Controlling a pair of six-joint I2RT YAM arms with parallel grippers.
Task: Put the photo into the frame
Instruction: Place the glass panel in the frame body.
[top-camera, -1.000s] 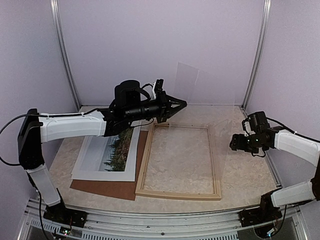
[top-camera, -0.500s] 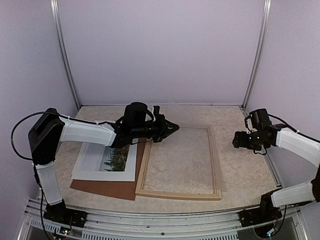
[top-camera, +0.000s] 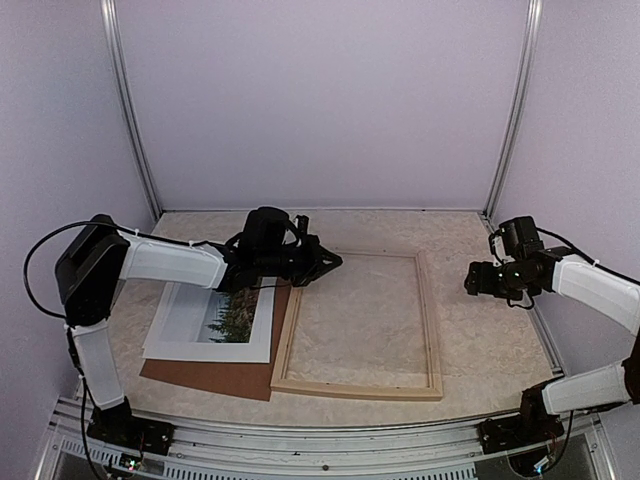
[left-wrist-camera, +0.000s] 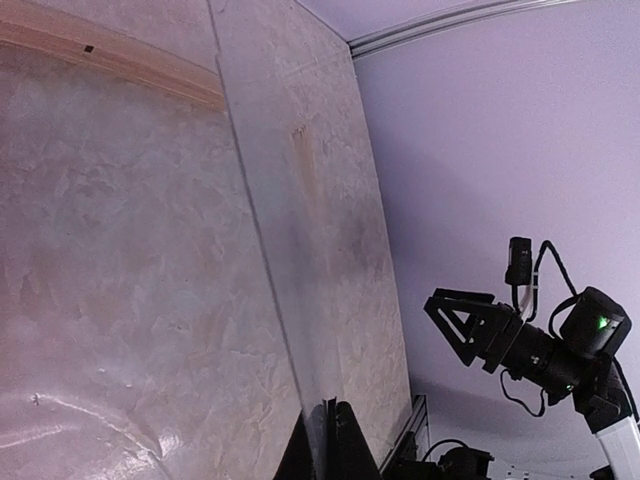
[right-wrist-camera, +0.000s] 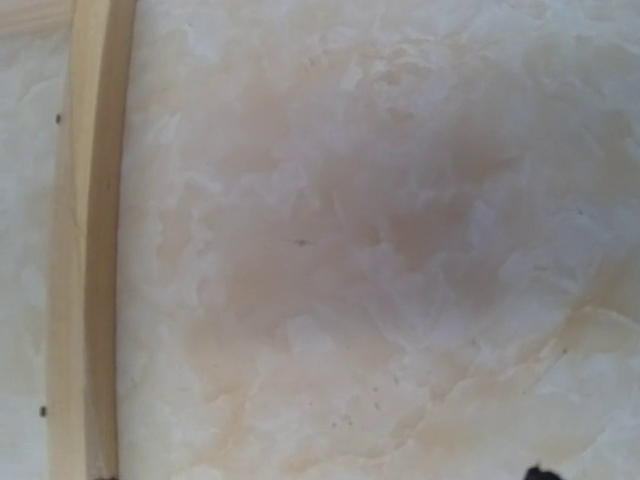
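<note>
The photo (top-camera: 215, 315), dark trees with a wide white border, lies flat at the left on a brown backing board (top-camera: 220, 378). The pale wood frame (top-camera: 357, 388) lies flat beside it at the centre; its rails also show in the left wrist view (left-wrist-camera: 110, 62) and the right wrist view (right-wrist-camera: 85, 250). My left gripper (top-camera: 325, 263) sits low at the frame's far left corner, shut on the edge of a thin clear pane (left-wrist-camera: 300, 300) that lies nearly flat over the frame. My right gripper (top-camera: 473, 282) hovers open and empty just right of the frame.
Purple walls with metal corner posts (top-camera: 510, 110) close in the back and sides. A metal rail (top-camera: 320, 455) runs along the near edge. The marbled tabletop (top-camera: 480, 350) shows right of the frame.
My left gripper has come down with the clear pane, which went from being held up at a slant above the frame to lying nearly flat over it. The right arm has barely moved.
</note>
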